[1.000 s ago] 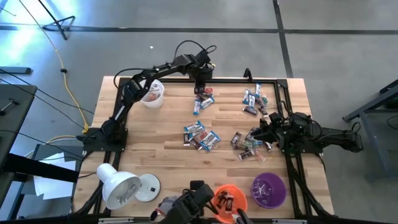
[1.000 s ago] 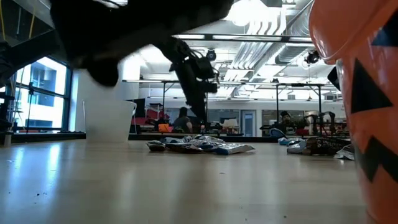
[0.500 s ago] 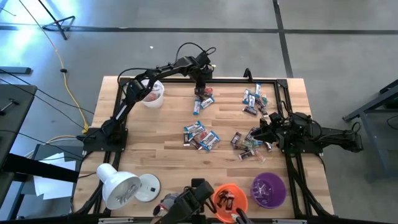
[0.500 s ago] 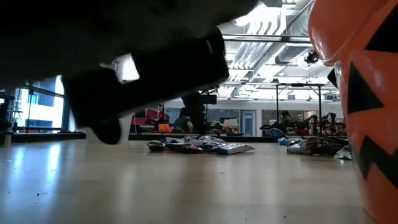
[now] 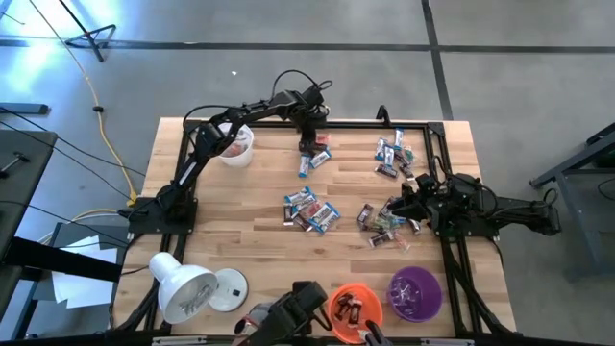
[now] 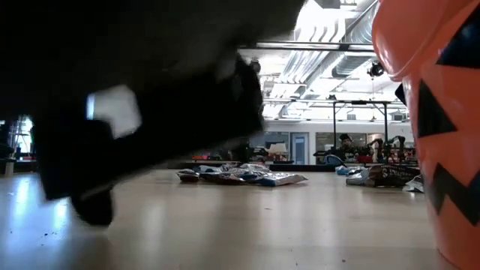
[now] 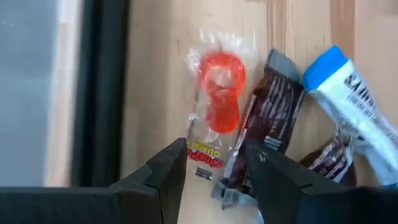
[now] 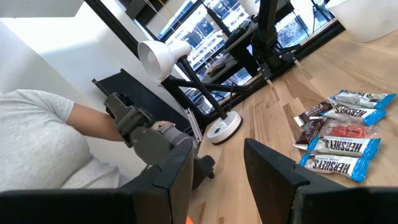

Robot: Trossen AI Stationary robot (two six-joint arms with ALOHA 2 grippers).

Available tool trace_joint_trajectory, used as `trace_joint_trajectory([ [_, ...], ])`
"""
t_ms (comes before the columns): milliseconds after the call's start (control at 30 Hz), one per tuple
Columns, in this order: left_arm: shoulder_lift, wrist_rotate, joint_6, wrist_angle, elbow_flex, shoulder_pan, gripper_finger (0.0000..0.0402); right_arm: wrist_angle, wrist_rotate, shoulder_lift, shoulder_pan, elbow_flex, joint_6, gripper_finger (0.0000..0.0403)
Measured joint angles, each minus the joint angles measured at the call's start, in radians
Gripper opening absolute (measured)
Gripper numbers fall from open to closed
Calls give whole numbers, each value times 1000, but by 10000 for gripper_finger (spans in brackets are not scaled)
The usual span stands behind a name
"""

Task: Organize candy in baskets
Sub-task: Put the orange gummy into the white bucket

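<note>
So the red gummy candy in its clear wrapper (image 7: 214, 118) lies near the table's far edge, beside a dark brown bar (image 7: 267, 118). The left gripper (image 7: 214, 171) hangs right over it, fingers apart, nothing held. Looks like pick-up time: drop, close, carry it to the white basket (image 5: 235, 144). The right gripper (image 8: 217, 168) waits over the right-side pile, fingers apart.

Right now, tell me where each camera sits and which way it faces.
High view: overhead, straight down on the table; both arms show.
Low view: tabletop level, facing the room past the orange basket.
Left wrist view: down over the red candy; left gripper open.
Right wrist view: across the table toward the lamp; right gripper open.
Shared: the lamp, high and right wrist.
</note>
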Motion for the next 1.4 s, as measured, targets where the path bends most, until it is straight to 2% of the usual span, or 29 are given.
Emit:
trace_joint_trajectory([
  [267, -3, -5, -4, 40, -14, 0, 154, 0, 0, 0, 0, 0, 0, 138],
  [367, -3, -3, -9, 39, -15, 0, 142, 0, 0, 0, 0, 0, 0, 138],
  [467, -3, -6, -33, 35, -15, 0, 108, 0, 0, 0, 0, 0, 0, 138],
  [667, -1, -41, -91, 27, -15, 1, 10, 0, 0, 0, 0, 0, 0, 138],
  [867, -1, -50, -144, 19, -15, 1, 10, 0, 0, 0, 0, 0, 0, 138],
  [1000, -2, -72, -152, -35, 36, 1, 1, 0, 0, 0, 0, 0, 0, 138],
  [1400, -4, -89, -161, -341, 287, 1, 1, 0, 0, 0, 0, 0, 0, 138],
])
